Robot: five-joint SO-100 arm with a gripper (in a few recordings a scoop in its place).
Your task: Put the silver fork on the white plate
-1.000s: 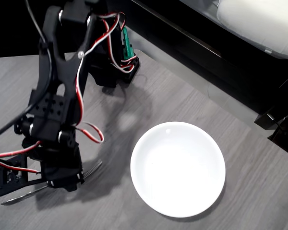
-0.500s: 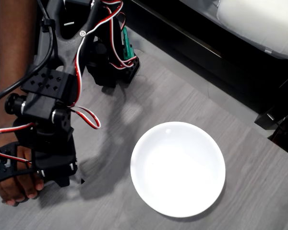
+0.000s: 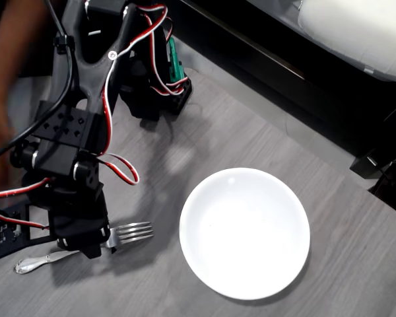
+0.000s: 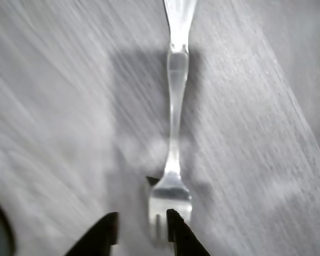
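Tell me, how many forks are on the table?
1. The silver fork lies flat on the grey table, left of the white plate in the overhead view, partly under the gripper.

The person's hand (image 3: 3, 125) that reached under the arm half a second ago has pulled back to the left edge, now blurred. The silver fork (image 3: 92, 246) lies flat on the tabletop again, tines (image 3: 133, 232) nearer the white plate (image 3: 244, 231) than before.
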